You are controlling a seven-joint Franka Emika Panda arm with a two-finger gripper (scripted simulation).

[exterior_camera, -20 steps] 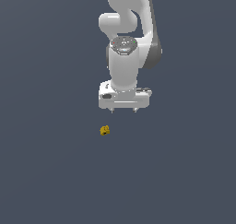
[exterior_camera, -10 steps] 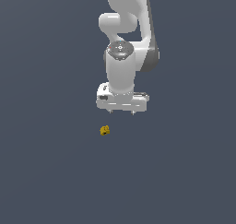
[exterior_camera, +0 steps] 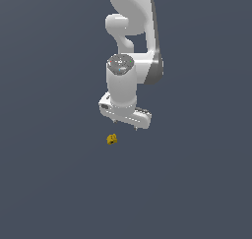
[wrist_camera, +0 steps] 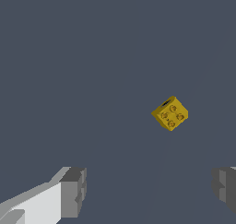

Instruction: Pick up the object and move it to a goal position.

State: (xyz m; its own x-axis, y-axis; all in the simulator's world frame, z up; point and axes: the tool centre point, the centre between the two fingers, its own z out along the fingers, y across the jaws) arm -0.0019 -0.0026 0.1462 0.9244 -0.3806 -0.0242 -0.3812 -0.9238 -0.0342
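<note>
While the white arm point(exterior_camera: 132, 51) is seen reaching down from the top of the exterior view, the gripper point(exterior_camera: 125, 121) is held above the dark grey floor point(exterior_camera: 54, 184) with nothing in it. In the wrist view its grey fingers point(wrist_camera: 73, 191) are spread wide apart. The object point(exterior_camera: 112, 139), a small yellow block with four round studs, is lying on the floor, near the gripper and slightly to the exterior view's left of it, not touched.

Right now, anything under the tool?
The yellow block shows nearly under the tool. The yellow block lies slightly to the exterior view's left, a little ahead of the open fingers. The block's underside is hidden.
</note>
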